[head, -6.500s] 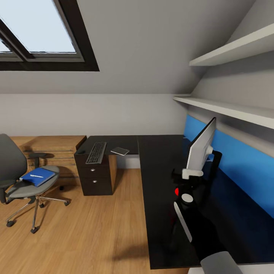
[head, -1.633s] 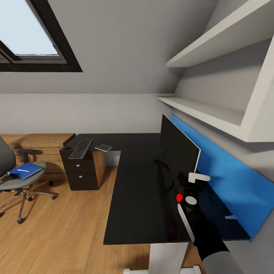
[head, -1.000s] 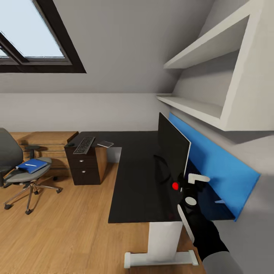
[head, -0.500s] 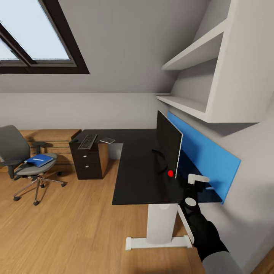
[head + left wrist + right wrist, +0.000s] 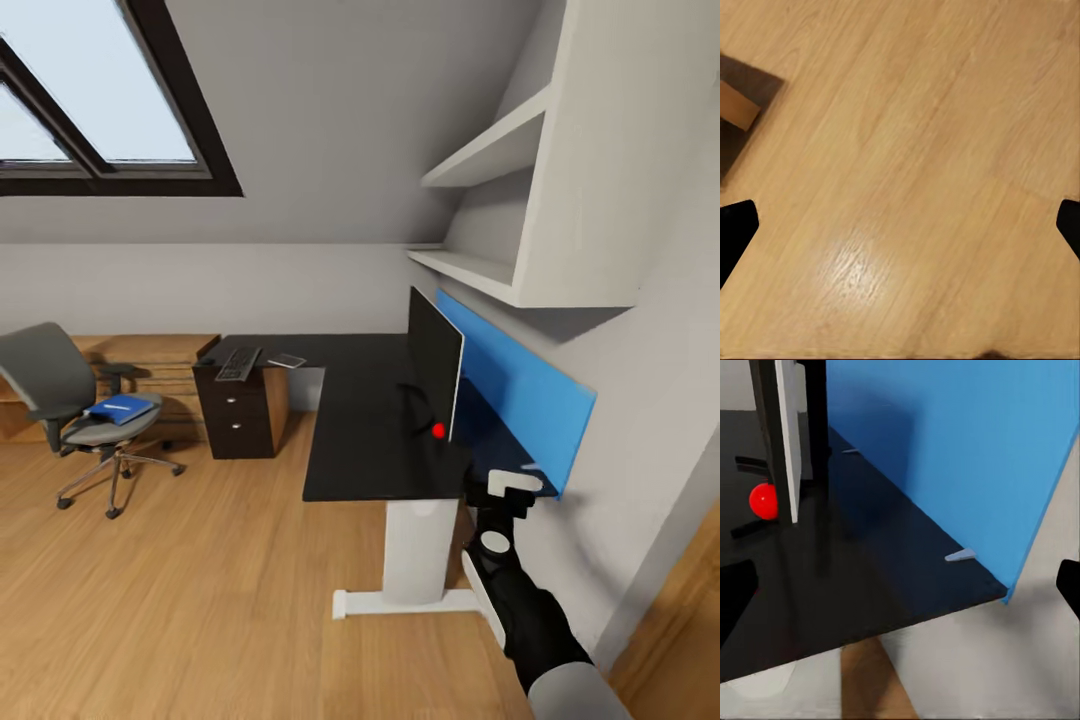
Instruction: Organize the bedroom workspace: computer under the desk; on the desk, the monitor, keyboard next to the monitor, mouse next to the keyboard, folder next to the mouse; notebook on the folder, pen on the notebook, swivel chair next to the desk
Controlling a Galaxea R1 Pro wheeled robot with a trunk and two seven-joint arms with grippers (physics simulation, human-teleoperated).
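The black desk [image 5: 360, 440] carries the monitor [image 5: 433, 360], upright with its black front facing the room and a red dot at a lower corner. The monitor's edge [image 5: 784, 435] also appears in the right wrist view. At the desk's far left end lie the keyboard [image 5: 238, 363] and a flat notebook [image 5: 287, 360]. The mouse is too small to make out. The swivel chair [image 5: 60, 385] stands apart on the left with the blue folder [image 5: 122, 408] on its seat, and a thin white pen lies on the folder. The computer is out of view. My right gripper [image 5: 505, 492] [image 5: 900, 589] hangs open just off the desk's near end. The left gripper [image 5: 900, 225] is open over floor.
Black drawers [image 5: 240, 420] sit under the desk's left end, with a wooden chest [image 5: 150, 355] beside them. A blue back panel [image 5: 510, 390] and white wall shelves [image 5: 480, 165] line the right wall. The desk's white leg [image 5: 410, 560] stands near my right arm, on wooden floor [image 5: 200, 600].
The whole view has pulled back from the desk. My right gripper, earlier close to the monitor's lower corner, is now off the desk's end. The monitor stays on the desk.
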